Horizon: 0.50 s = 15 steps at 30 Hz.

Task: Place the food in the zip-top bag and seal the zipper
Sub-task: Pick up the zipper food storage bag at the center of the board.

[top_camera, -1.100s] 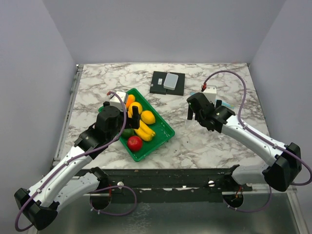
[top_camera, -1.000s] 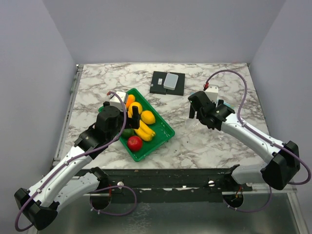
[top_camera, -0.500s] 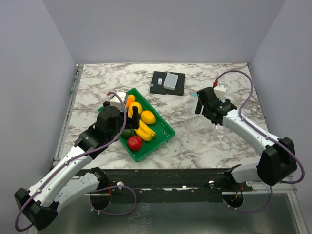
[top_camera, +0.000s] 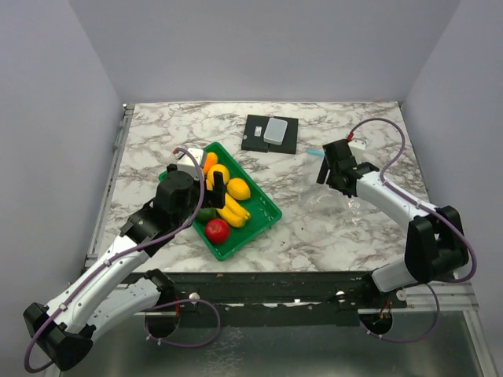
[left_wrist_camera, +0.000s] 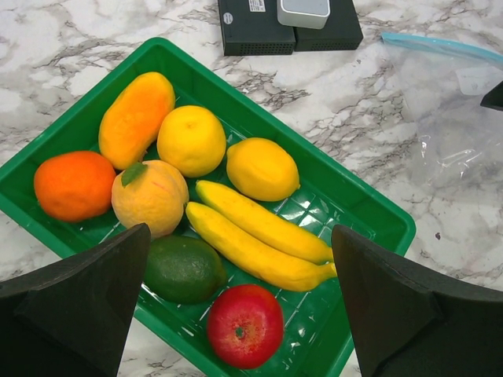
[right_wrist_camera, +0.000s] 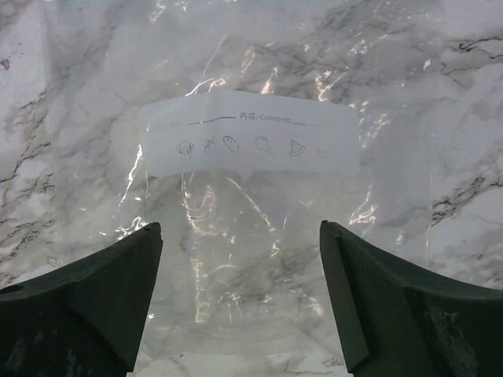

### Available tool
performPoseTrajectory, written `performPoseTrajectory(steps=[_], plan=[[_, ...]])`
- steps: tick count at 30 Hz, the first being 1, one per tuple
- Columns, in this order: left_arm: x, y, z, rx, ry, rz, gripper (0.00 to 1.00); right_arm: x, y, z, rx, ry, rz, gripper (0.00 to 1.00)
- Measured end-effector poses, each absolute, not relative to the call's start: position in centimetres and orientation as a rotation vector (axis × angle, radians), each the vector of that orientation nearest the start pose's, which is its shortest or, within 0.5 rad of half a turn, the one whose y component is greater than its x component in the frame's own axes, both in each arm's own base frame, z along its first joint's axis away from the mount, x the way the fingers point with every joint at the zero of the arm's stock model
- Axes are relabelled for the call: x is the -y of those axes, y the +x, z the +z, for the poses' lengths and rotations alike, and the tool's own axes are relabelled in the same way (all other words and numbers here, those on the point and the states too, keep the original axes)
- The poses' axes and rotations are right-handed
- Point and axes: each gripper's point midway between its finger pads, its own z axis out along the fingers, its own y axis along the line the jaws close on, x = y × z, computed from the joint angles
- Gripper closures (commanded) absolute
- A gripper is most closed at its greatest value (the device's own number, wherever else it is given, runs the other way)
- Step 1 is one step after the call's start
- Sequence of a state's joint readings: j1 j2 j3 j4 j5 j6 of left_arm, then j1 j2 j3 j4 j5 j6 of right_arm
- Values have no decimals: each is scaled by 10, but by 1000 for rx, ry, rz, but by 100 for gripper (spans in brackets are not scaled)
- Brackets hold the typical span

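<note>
Fingers (right_wrist_camera: 86, 306) on the right arm stand wide apart, holding nothing, over the clear zip-top bag (right_wrist_camera: 247, 157) lying flat on the marble surface (right_wrist_camera: 483, 118), while the left fingers (left_wrist_camera: 71, 314), equally spread and empty, hang above the food (left_wrist_camera: 259, 236) in the green tray (left_wrist_camera: 369, 212).

Seen from above, the left gripper (top_camera: 214, 191) covers part of the green tray (top_camera: 267, 210) and its fruit (top_camera: 233, 210). The zip-top bag (left_wrist_camera: 448, 118) runs off the left wrist view's right edge, the black box (left_wrist_camera: 259, 20) off its top.
</note>
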<state>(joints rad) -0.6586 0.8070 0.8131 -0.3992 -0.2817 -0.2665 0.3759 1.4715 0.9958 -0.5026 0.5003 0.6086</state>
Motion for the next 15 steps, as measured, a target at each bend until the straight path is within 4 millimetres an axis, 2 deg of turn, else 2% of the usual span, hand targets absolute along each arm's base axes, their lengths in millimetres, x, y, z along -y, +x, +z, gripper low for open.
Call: performPoseTrajectory(steps=[8,11,15], plan=[[149,255,233,-1955,200,-333,1,-69,346,88,-2365,466,-176,24],[149,255,233,-1955,200,-333,1,-66,343,83,-2372,471,-184,30],[149,255,233,-1955,200,-333,1,-65,340,76,-2384,469,-188,45]])
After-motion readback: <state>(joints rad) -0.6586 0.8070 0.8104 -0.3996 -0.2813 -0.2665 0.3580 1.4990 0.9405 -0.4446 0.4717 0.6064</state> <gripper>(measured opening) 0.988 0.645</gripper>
